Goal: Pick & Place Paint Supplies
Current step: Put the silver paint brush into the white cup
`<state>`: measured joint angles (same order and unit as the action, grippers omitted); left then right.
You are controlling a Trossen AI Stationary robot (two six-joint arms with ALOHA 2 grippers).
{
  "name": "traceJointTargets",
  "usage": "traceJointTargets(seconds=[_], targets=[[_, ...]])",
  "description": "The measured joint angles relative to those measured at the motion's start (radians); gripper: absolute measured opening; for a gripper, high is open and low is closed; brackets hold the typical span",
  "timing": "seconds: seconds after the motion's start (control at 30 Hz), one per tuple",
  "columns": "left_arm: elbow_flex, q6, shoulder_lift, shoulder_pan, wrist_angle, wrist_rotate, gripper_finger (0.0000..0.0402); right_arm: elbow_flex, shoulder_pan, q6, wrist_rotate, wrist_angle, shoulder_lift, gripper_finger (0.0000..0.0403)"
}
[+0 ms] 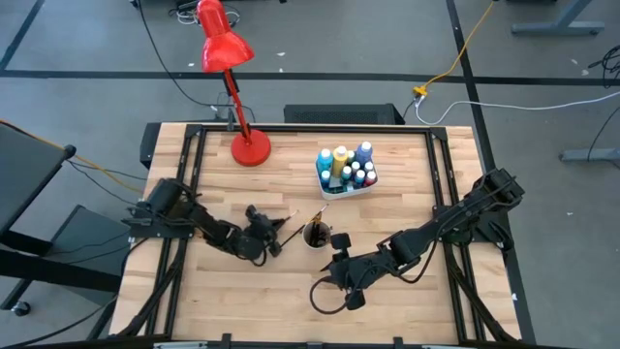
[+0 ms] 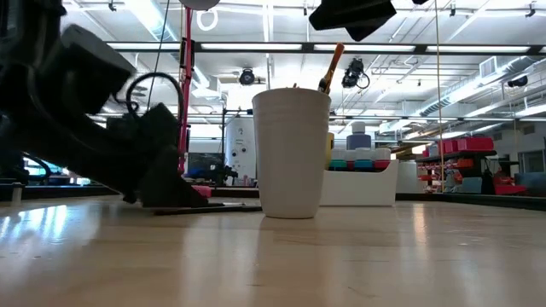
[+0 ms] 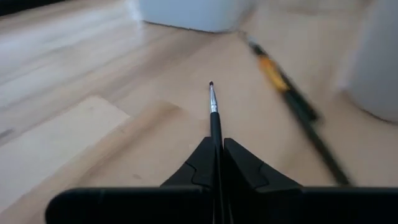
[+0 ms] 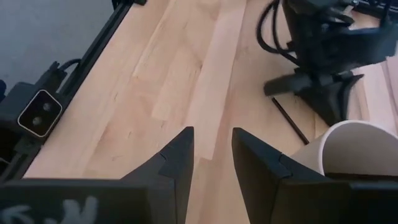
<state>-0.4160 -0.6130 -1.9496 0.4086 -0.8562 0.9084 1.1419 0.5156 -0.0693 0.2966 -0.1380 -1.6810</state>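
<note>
Brush pinched low beside the cup

Desk [image 1: 387,291] of pale wood carries everything. The red lamp [image 1: 229,58] stands at the back, well clear. A white tray [image 1: 346,186] holds the paint bottles [image 1: 349,167]. The white cup [image 2: 292,153], just beside the left end effector [image 1: 274,236], already holds a brush and crowds the approach. The right end effector [image 4: 211,163] hovers spread and empty. The thin brush [image 3: 214,115] lies on the desk, pinched at its handle: light, stiff, probably prone to swivelling. A second brush [image 3: 292,102] lies alongside.
</note>
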Motion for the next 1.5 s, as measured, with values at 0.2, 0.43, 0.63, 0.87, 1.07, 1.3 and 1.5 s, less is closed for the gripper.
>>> traceJointTargets(seconds=[0.2, 0.43, 0.63, 0.87, 1.07, 1.3, 1.5], targets=[[-0.002, 0.127, 0.105, 0.010, -0.010, 0.062, 0.0020, 0.000, 0.000, 0.001, 0.001, 0.048, 0.000, 0.0113], [-0.007, 0.318, 0.278, 0.069, -0.020, 0.224, 0.0020, 0.000, 0.000, -0.004, 0.001, 0.061, 0.000, 0.0113], [-0.043, 0.610, 0.480, 0.171, -0.118, 0.308, 0.0020, 0.000, 0.000, -0.028, 0.045, 0.132, 0.000, 0.0113], [-0.176, 0.873, 0.543, 0.284, -0.157, 0.297, 0.0020, 0.000, -0.020, 0.036, 0.157, 0.407, 0.000, 0.0113], [-0.271, 0.991, 0.539, 0.321, -0.151, 0.156, 0.0020, 0.000, -0.064, 0.069, 0.187, 0.635, 0.000, 0.0113], [-0.313, 1.060, 0.539, 0.330, -0.151, -0.006, 0.0020, 0.000, -0.110, 0.085, 0.059, 0.755, 0.000, 0.0113], [-0.313, 1.089, 0.539, 0.328, -0.151, -0.010, 0.0020, 0.000, -0.120, 0.112, -0.026, 0.818, 0.000, 0.0113]])
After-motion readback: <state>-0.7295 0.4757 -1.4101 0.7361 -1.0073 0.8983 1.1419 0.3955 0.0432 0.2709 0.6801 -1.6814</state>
